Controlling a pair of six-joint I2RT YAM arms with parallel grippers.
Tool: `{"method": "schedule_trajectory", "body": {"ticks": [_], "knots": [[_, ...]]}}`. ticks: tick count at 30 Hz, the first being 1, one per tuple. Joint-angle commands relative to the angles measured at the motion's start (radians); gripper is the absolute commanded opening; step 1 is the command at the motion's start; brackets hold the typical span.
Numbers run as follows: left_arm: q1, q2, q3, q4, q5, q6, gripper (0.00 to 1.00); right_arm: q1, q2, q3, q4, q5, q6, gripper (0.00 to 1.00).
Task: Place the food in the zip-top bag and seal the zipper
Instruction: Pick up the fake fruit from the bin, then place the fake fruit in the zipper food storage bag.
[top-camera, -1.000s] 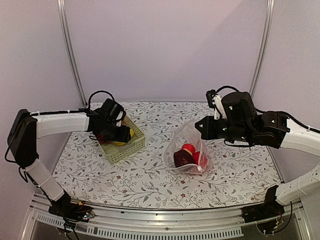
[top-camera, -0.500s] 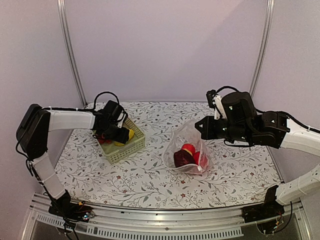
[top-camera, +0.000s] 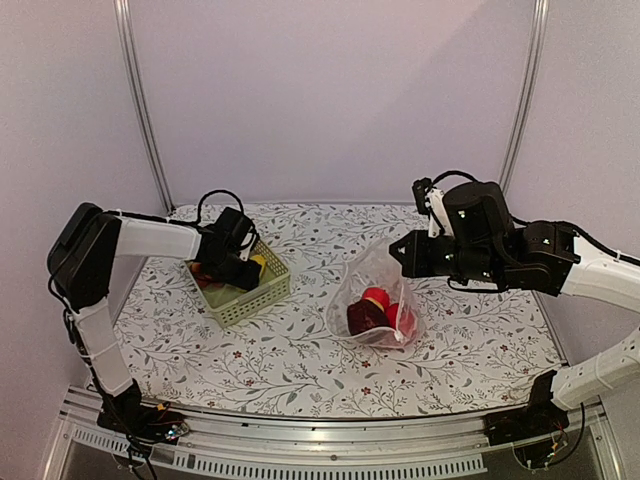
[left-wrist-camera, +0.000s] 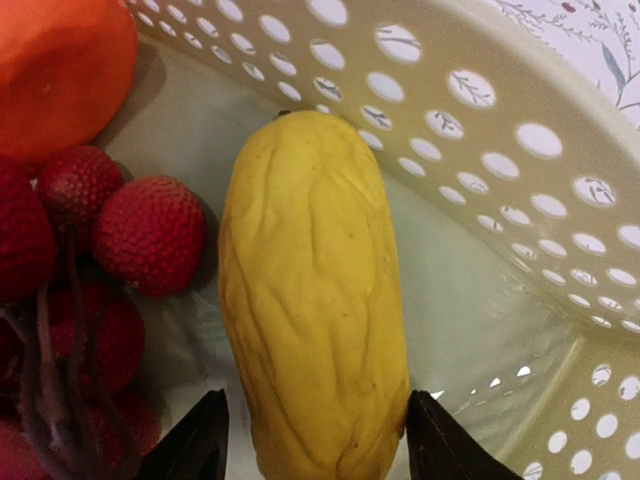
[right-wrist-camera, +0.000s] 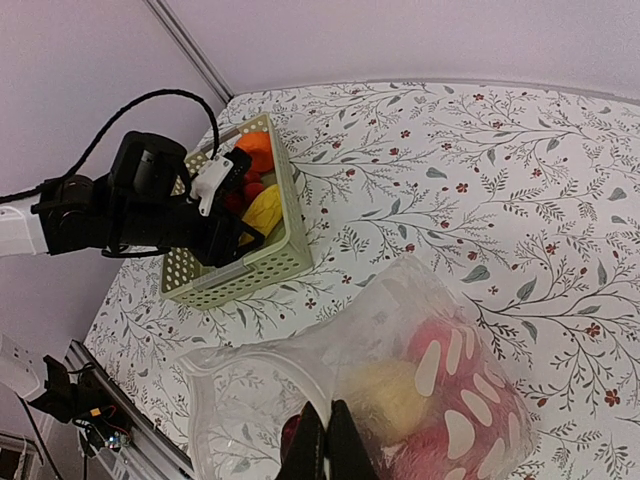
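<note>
A long yellow fruit (left-wrist-camera: 310, 300) lies in the pale green perforated basket (left-wrist-camera: 520, 140). My left gripper (left-wrist-camera: 315, 450) is open, with one fingertip (left-wrist-camera: 200, 445) on each side of the fruit's near end. In the top view the left gripper (top-camera: 235, 268) is down inside the basket (top-camera: 250, 303). My right gripper (right-wrist-camera: 325, 440) is shut on the mouth edge of the clear zip-top bag (right-wrist-camera: 460, 330) and holds it up open. The whitish zipper (right-wrist-camera: 250, 360) curves round the mouth. Red (top-camera: 376, 296) and dark maroon (top-camera: 365, 318) fruits lie in the bag (top-camera: 372, 265).
An orange fruit (left-wrist-camera: 60, 70) and a bunch of bumpy red fruits (left-wrist-camera: 150, 235) lie beside the yellow one in the basket. The basket (right-wrist-camera: 250, 275) stands at the table's left, the bag at centre right. Metal posts rise at the back corners.
My left arm has swung its elbow to the right and the gripper has shifted slightly inside the basket. The right gripper and the bag have not moved.
</note>
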Motion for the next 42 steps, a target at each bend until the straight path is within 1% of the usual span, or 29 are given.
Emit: {"method": "schedule_trajectory", "body": {"ticks": [1, 6, 11, 21, 25, 29, 33, 35, 39, 42], "knots": [[0.010, 0.027, 0.017, 0.022, -0.035, 0.002, 0.57, 0.008, 0.003, 0.025, -0.005, 0.013, 0.002, 0.00], [0.011, 0.022, -0.001, 0.040, -0.040, -0.022, 0.47, 0.007, -0.004, 0.021, -0.005, 0.014, 0.003, 0.00], [0.000, -0.042, -0.022, 0.036, -0.020, -0.051, 0.46, 0.007, -0.008, 0.021, -0.011, 0.014, 0.002, 0.00], [-0.015, -0.392, -0.140, 0.047, 0.205, -0.153, 0.45, 0.008, -0.002, 0.036, -0.012, 0.012, -0.008, 0.00], [-0.074, -0.491, -0.148, -0.002, 0.224, -0.171, 0.45, 0.008, 0.010, 0.047, -0.011, -0.002, -0.023, 0.00], [-0.148, -0.581, -0.103, -0.057, 0.261, -0.211, 0.45, 0.007, 0.017, 0.060, -0.010, -0.015, -0.037, 0.00], [-0.225, -0.655, -0.071, -0.021, 0.349, -0.285, 0.46, 0.008, 0.024, 0.061, 0.001, -0.015, -0.044, 0.00], [-0.265, -0.669, -0.058, 0.007, 0.382, -0.314, 0.46, 0.008, 0.036, 0.066, 0.008, -0.021, -0.043, 0.00], [-0.338, -0.668, -0.018, 0.010, 0.426, -0.339, 0.46, 0.007, 0.054, 0.071, 0.028, -0.044, -0.038, 0.00], [-0.392, -0.662, 0.005, 0.026, 0.489, -0.351, 0.46, 0.008, 0.062, 0.078, 0.026, -0.045, -0.040, 0.00]]}}
